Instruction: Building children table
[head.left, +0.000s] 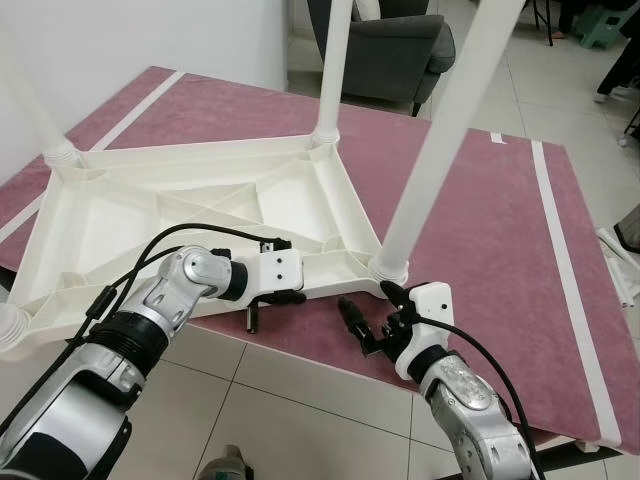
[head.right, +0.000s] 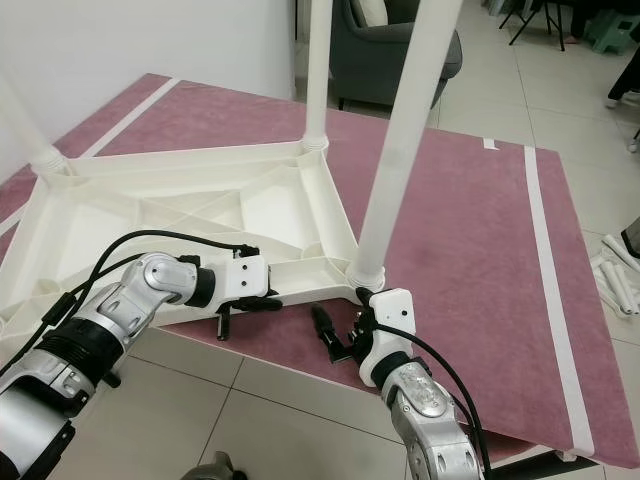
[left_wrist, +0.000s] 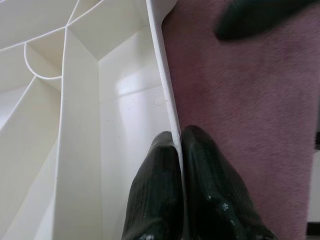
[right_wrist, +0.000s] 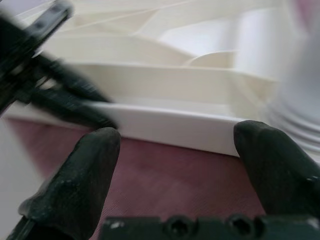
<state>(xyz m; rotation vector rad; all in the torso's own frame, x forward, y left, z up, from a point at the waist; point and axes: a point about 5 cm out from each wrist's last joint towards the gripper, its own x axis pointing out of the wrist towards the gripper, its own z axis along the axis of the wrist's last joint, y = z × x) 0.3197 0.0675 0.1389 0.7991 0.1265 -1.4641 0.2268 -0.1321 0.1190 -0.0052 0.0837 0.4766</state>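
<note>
Tiled floor (head.left: 270, 390), with a workbench covered in maroon cloth standing on it and a grey armchair (head.left: 385, 45) at the far side. Lying upside down on the cloth: white plastic table top (head.left: 150, 215), ribbed underside up, with white legs (head.left: 440, 140) standing upright in the corner sockets.

Left arm: reaching in from the near left, forearm angled toward the table's near edge. Left gripper (left_wrist: 178, 145): fingers pressed together on the thin near rim of the table top, one finger on the inside of the rim and one on the outside.

Right arm: coming in from the near right, wrist low over the cloth. Right gripper (right_wrist: 175, 145): spread wide, holding nothing, fingertips (head.left: 352, 312) just short of the near rim, close beside the near-right leg socket (head.left: 388, 268).

Near rim running along the cloth's near edge, with bare tile beyond. Wide bare cloth to the right of the table.
</note>
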